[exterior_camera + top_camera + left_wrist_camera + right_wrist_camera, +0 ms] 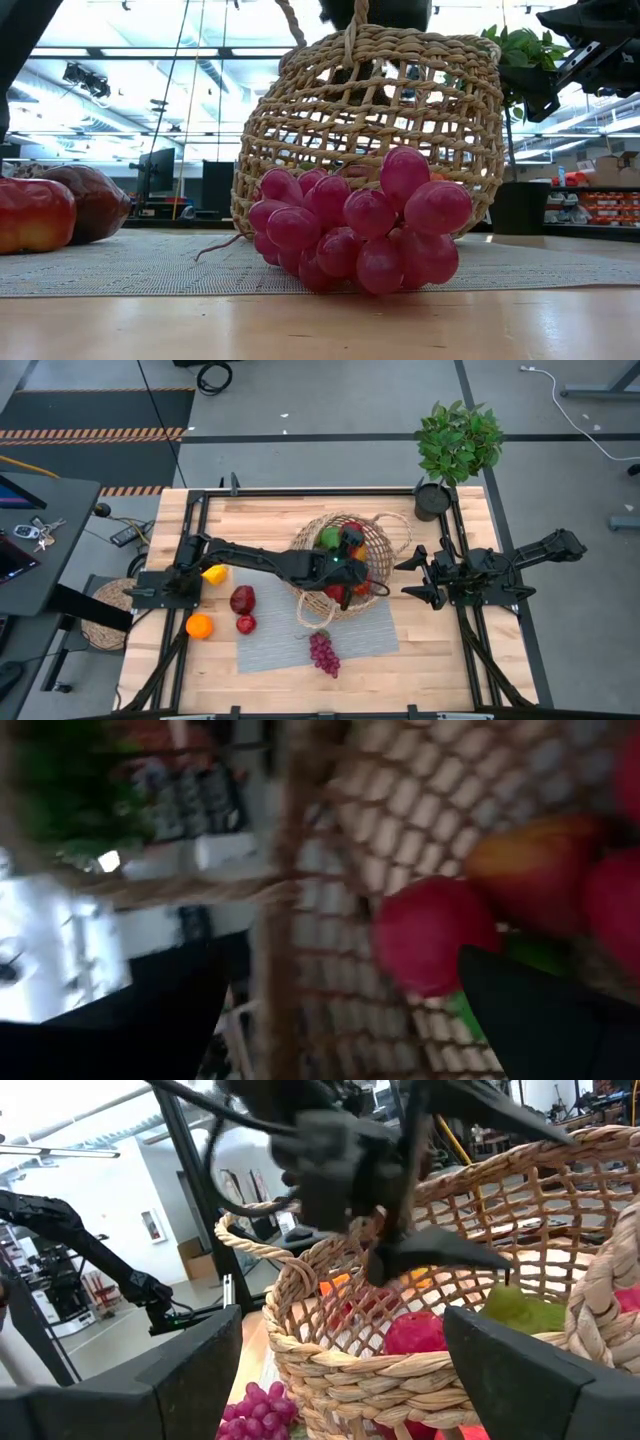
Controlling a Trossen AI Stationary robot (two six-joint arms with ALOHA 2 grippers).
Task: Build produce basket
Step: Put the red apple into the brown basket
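Tan open-weave wicker basket (345,565) sits tipped on the grey ribbed mat (290,640) in the middle of the light wooden table (250,510), its mouth tilted toward the right arm and its loop handles at opposite rims. Inside lie a green pear (329,538), red apples and an orange-red piece. The left gripper (350,552) reaches over the basket's interior with its fingers spread wide, holding nothing. The right gripper (412,577) waits just beside the basket's rim, jaws apart and empty. A bunch of purple grapes (323,652) lies on the mat in front of the basket; two dark red apples (242,600), an orange (199,626) and a yellow pepper (214,573) rest to its left.
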